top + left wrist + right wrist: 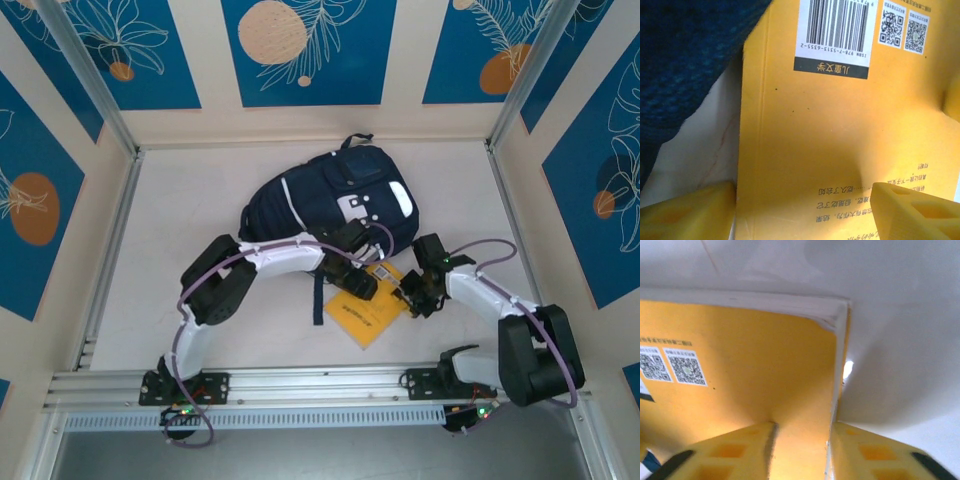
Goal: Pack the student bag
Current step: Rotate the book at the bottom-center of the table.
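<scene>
**Ana:** Navy cloth with thin white stripes: where does the student bag (pixel 330 195) lie?

**Ben:** Flat on the bench (pixel 190 220), just beyond the far side of the yellow book (pixel 365 318), with its pale patches facing up. In the left wrist view its fabric crowds one corner of the book. I cannot tell whether the two touch.

**Ana:** Start at the left of the book, then.

**Ben:** The left pincer (pixel 352 278) hangs over the book's left part with its jaws wide apart. One yellow finger (pixel 690 210) sits just off the book's long edge, over bare bench. The other finger (pixel 915 210) is above the printed cover. They grip nothing.

**Ana:** And the book itself?

**Ben:** It lies flat on the bench, back cover up, turned cornerwise to the arms' bases. A barcode (pixel 835 25) and two QR codes (pixel 902 25) sit near one end of the cover, and lines of small print run near the other.

**Ana:** What is at the right of the book?

**Ben:** The right pincer (pixel 415 295) meets the book's right corner. In the right wrist view its jaws stand partly apart and straddle the white page edge. One finger (pixel 730 452) is over the yellow cover and the other finger (pixel 875 452) is just past the edge, over the bench. I cannot tell whether they pinch the book or only bracket it.
</scene>
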Robot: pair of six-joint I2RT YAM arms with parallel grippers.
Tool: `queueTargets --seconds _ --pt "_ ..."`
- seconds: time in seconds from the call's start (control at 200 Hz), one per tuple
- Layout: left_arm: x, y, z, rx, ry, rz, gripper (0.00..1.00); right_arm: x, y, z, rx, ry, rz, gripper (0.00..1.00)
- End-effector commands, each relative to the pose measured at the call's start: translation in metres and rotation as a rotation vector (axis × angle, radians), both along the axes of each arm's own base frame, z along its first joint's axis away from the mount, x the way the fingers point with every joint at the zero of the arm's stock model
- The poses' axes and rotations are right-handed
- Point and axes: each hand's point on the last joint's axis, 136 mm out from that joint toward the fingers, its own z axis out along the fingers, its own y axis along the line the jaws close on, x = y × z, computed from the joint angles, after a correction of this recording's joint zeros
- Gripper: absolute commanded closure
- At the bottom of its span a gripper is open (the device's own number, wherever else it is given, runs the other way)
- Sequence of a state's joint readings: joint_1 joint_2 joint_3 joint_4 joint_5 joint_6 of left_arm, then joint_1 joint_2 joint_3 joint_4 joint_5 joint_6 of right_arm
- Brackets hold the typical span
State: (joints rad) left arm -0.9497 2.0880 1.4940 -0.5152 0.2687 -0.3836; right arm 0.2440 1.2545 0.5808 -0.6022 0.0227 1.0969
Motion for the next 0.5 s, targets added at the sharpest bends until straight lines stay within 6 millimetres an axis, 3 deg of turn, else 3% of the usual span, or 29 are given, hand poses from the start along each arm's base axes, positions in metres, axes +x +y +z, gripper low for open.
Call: queueTargets --seconds 0.0,0.06,0.14,0.295,0.495 --pt "-0.017 0.011 -0.004 0.001 0.127 0.075 0.29 0.03 0.006 0.012 0.004 -0.159 0.051 0.48" --pt "-0.016 0.01 -0.006 -0.008 0.138 0.098 0.29 0.02 0.006 0.015 0.006 -0.162 0.05 0.41" --pt "-0.016 0.007 -0.006 -0.032 0.154 0.112 0.29 0.005 0.01 0.017 0.039 -0.175 0.043 0.4" --pt "-0.019 0.001 -0.008 -0.058 0.188 0.109 0.3 -0.009 0.024 0.008 0.143 -0.172 0.021 0.43" --pt "-0.022 -0.004 -0.005 -0.084 0.215 0.095 0.3 -0.018 0.025 -0.017 0.088 -0.091 0.03 0.49"
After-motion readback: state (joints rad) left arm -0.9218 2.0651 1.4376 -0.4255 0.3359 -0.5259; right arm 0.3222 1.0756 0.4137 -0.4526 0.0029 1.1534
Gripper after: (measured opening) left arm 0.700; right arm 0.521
